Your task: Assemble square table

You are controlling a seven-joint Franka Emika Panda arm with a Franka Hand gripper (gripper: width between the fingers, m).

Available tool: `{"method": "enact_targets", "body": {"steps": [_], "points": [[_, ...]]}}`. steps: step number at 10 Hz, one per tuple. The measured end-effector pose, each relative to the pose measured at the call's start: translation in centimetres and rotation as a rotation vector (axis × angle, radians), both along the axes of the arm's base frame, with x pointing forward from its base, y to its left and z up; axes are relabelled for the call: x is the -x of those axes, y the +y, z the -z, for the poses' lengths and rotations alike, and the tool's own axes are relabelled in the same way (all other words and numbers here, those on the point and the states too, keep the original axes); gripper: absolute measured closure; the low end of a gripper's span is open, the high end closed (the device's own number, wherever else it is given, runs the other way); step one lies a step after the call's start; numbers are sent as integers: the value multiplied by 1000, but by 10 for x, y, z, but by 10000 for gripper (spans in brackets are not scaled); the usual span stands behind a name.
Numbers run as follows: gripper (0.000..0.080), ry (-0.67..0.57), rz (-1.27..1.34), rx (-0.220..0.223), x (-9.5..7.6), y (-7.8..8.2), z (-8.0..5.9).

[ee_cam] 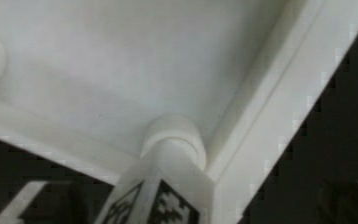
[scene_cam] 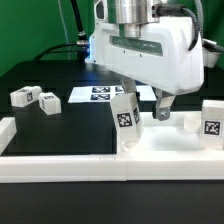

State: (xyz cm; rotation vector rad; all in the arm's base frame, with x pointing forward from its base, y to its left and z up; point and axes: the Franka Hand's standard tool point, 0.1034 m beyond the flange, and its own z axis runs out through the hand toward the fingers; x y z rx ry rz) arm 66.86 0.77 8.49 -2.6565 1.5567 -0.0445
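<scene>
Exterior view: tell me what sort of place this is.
Probably a robotics lab bench set up for assembly trials: a robot arm over a black table, a marker board printed with tags, and tagged white legs lying loose behind a low white border wall.

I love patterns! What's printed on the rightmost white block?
A black-and-white square tag on that short white plastic block leg, clearest in the exterior view.

A large flat white plastic square panel (scene_cam: 165, 142) is laid flat at the exterior view's lower right, a short white block leg with a black-and-white tag (scene_cam: 124, 110) is stood slightly tilted at its near corner, a second tagged leg (scene_cam: 212, 120) is set upright by its right edge, and a third leg (scene_cam: 22, 97) and a fourth leg (scene_cam: 48, 102) are laid side by side close together to the left
</scene>
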Motion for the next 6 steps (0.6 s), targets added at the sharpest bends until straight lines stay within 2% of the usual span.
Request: {"method": "enact_targets", "body": {"steps": [1, 3, 6], "points": [[150, -4, -80, 4, 0, -3, 0], [150, -10, -269, 19, 6, -23, 5], [150, -34, -531, 47, 4, -27, 5]]}}
